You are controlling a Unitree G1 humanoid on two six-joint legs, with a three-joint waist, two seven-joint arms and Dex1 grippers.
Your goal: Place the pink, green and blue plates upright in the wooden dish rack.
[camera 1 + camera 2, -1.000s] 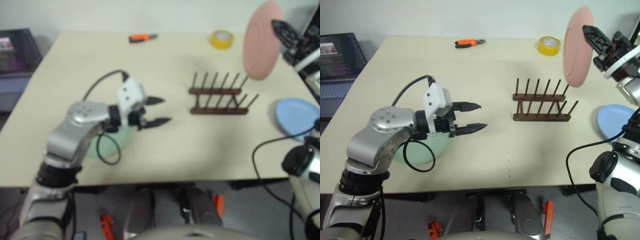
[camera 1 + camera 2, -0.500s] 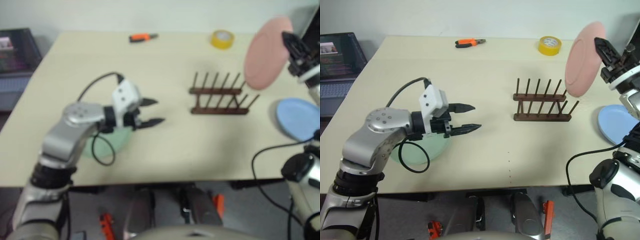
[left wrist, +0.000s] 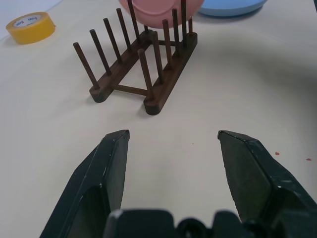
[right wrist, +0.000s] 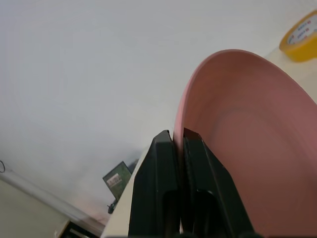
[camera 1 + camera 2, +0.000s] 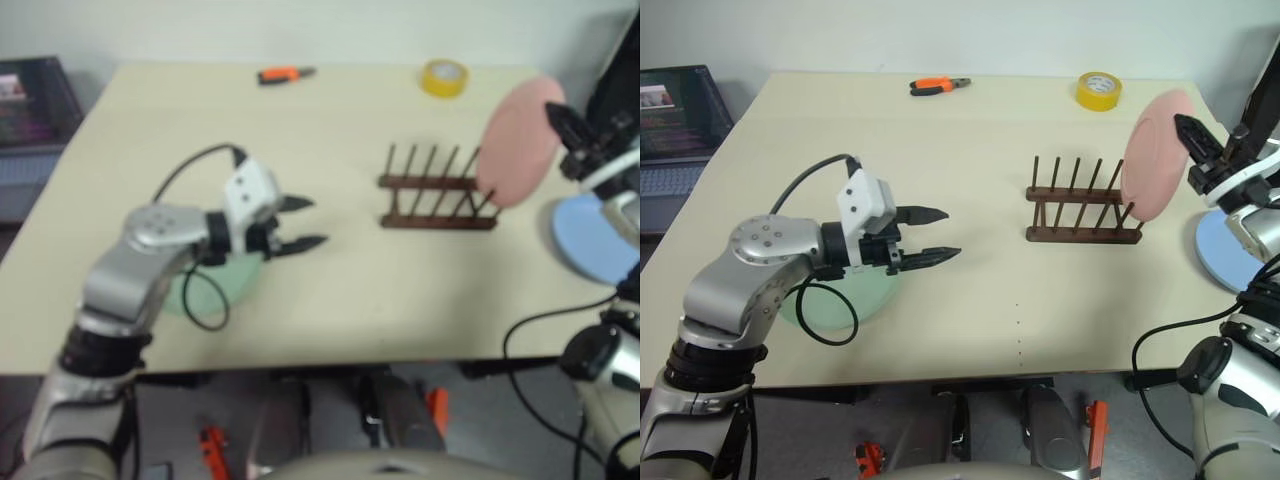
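Now that the right gripper [image 5: 1188, 135], its fingers pinching the pink plate [image 5: 1153, 155], has come down to the wooden dish rack [image 5: 1083, 207], the plate's bottom edge is in among the end pegs, almost parked, while the left gripper [image 5: 934, 235] waits with fingers spread.

Beige table [image 5: 970, 280] stands against a plain white wall [image 5: 940, 30]. Dark crate [image 5: 680, 110] sits beside the table's left edge. Grey floor [image 5: 820, 430] below.

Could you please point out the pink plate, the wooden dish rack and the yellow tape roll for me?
pink plate [image 5: 1154, 155], right eye view, on the middle of its face.
wooden dish rack [image 5: 1085, 236], right eye view, on the near base rail.
yellow tape roll [image 5: 1099, 91], right eye view, on its outer band.
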